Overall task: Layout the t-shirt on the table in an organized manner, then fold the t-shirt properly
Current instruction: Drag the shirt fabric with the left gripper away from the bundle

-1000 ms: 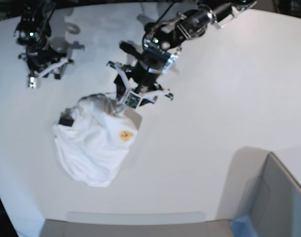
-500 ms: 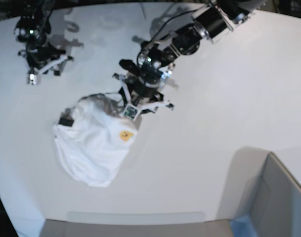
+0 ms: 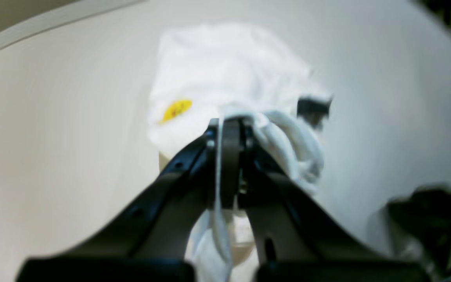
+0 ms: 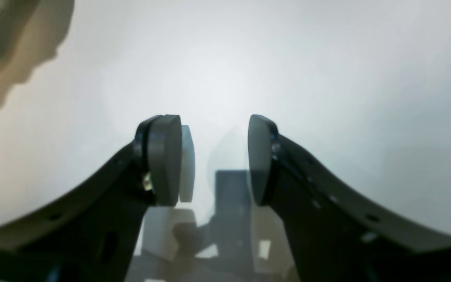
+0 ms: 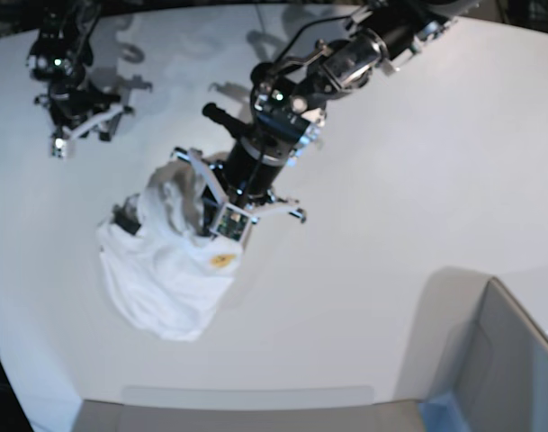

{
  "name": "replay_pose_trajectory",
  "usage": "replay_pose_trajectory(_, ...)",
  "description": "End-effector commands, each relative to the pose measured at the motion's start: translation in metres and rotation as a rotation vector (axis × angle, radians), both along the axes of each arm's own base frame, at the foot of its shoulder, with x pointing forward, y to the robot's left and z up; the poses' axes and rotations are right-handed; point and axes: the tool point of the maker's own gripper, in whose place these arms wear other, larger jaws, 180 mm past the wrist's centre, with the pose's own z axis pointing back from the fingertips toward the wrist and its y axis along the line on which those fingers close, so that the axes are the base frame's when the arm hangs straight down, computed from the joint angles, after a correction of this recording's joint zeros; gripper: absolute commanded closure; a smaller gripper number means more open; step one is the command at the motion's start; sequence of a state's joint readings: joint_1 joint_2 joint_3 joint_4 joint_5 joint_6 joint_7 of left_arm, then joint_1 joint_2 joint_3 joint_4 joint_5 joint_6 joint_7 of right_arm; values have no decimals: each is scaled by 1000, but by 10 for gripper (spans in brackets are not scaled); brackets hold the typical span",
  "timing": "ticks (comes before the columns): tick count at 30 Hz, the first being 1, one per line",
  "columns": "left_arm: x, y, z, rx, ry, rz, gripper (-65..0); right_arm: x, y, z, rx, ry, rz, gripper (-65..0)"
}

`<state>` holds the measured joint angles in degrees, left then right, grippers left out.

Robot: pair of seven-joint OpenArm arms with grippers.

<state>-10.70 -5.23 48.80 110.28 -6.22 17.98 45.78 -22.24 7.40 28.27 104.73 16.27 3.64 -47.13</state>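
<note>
The right pincer (image 4: 213, 160) fills the lower half of the right wrist view, its two dark fingers curving up from the bottom corners, with a clear gap between the grey pads (image 4: 165, 158). Nothing sits between them. Beyond and all around the pincer spreads the plain white tabletop (image 4: 288, 66), brightest just above the fingertips. Directly below the gap, the glossy surface carries dim reflections and shadows. Far up and to the left of the pincer, a blurred tan shape (image 4: 12, 47) occupies the corner; what it is cannot be told.

One t-shirt (image 5: 170, 270) lies on one surface (image 5: 390, 180); two tools, left tool (image 5: 211, 205) and right tool (image 5: 62, 144); one grey box (image 5: 498, 369) at four o'clock.
</note>
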Motion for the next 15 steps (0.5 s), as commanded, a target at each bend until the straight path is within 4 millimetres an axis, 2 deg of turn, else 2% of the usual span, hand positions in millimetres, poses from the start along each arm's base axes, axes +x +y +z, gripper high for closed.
replay_pose_trajectory(1, 4, 8, 20, -42, -70, 31, 0, 6, -4, 9, -15, -35, 5, -277)
replay_pose_trajectory(4, -2, 19, 43, -124, -139, 68, 0, 6, -5, 9, -17, -35, 4, -277)
replay_pose_trajectory(7, -1, 40, 47, -171, -187, 147, 0, 8, -7, 11, -28, -39, 11, -277)
replay_pose_trajectory(9, 6, 81, 51, -212, -250, 319, 0, 9, -9, 13, -34, -41, 14, -277)
replay_pose_trajectory(12, 4, 174, 49, -208, -343, 680, 0, 10, -10, 14, -37, -46, 11, -277)
replay_pose_trajectory(13, 3, 200, 45, -189, -342, 770, 0, 10, -10, 14, -37, -46, 11, -277)
replay_pose_trajectory(15, 3, 243, 18, -149, -250, 887, 0, 10, -11, 15, -38, -46, 10, -277)
